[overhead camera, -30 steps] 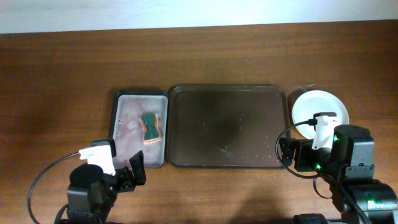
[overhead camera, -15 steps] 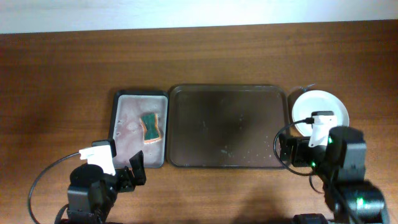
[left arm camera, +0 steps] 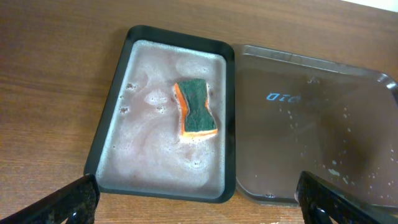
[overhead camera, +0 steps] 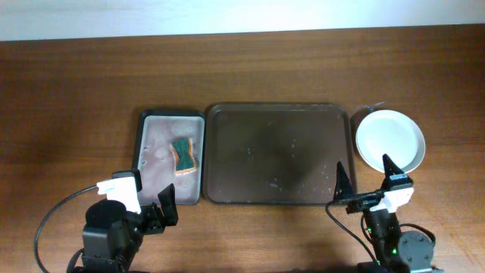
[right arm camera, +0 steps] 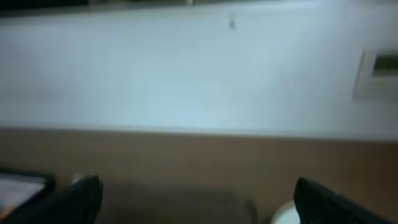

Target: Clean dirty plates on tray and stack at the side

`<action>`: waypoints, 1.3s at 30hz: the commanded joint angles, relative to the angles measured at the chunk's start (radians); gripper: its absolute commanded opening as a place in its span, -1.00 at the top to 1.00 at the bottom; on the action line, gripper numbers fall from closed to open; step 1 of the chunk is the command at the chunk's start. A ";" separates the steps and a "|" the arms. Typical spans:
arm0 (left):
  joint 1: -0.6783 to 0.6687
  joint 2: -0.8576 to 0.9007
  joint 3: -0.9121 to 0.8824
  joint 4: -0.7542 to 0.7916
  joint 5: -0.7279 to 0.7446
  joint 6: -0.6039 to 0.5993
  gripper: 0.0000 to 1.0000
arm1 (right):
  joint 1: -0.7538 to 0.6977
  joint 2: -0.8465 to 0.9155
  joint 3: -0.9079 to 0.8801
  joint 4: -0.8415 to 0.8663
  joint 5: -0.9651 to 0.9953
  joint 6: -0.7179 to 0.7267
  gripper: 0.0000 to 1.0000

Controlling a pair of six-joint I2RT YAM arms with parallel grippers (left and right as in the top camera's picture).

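Note:
The large dark brown tray lies mid-table with no plates on it, only water drops; it also shows in the left wrist view. A stack of white plates sits on the table just right of the tray; its edge shows in the right wrist view. My left gripper is open and empty, near the front edge below the small tray. My right gripper is open and empty, at the front between the tray's right corner and the plates, its camera tilted up toward the wall.
A small black-rimmed tray of soapy water stands left of the brown tray, holding a green-and-orange sponge; it also shows in the left wrist view. A white wall runs behind the table.
My right arm has tipped upward. The left arm has not moved.

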 commanded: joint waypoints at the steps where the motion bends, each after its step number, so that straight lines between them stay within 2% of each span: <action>1: -0.003 -0.004 -0.004 0.002 -0.004 0.001 -0.99 | 0.009 -0.010 -0.125 0.156 0.017 -0.002 -0.97; 5: -0.003 -0.004 -0.004 0.002 -0.004 0.001 -0.99 | 0.009 -0.010 -0.127 -0.046 0.020 -0.075 -0.97; 26: -0.001 -0.008 -0.004 -0.031 -0.016 0.003 -0.99 | 0.009 -0.007 -0.127 -0.043 0.012 -0.074 -0.97; 28: 0.031 -0.028 -0.026 -0.018 -0.038 0.003 -0.99 | 0.009 -0.007 -0.127 -0.043 0.012 -0.074 -0.97; 31: 0.090 -0.140 -0.162 0.161 -0.029 0.056 -0.99 | 0.009 -0.007 -0.127 -0.043 0.012 -0.074 -0.98; 36: 0.092 -0.368 -0.437 0.465 -0.033 0.070 -0.99 | 0.009 -0.007 -0.127 -0.043 0.012 -0.074 -0.97; 37: 0.092 -0.423 -0.531 0.615 -0.018 0.095 -0.99 | 0.009 -0.007 -0.127 -0.043 0.012 -0.074 -0.98; 38: 0.092 -0.454 -0.617 0.804 0.032 0.182 -0.99 | 0.009 -0.007 -0.127 -0.043 0.012 -0.074 -0.97; 39: 0.092 -0.459 -0.660 0.905 0.039 0.216 -0.99 | 0.009 -0.007 -0.127 -0.043 0.012 -0.074 -0.97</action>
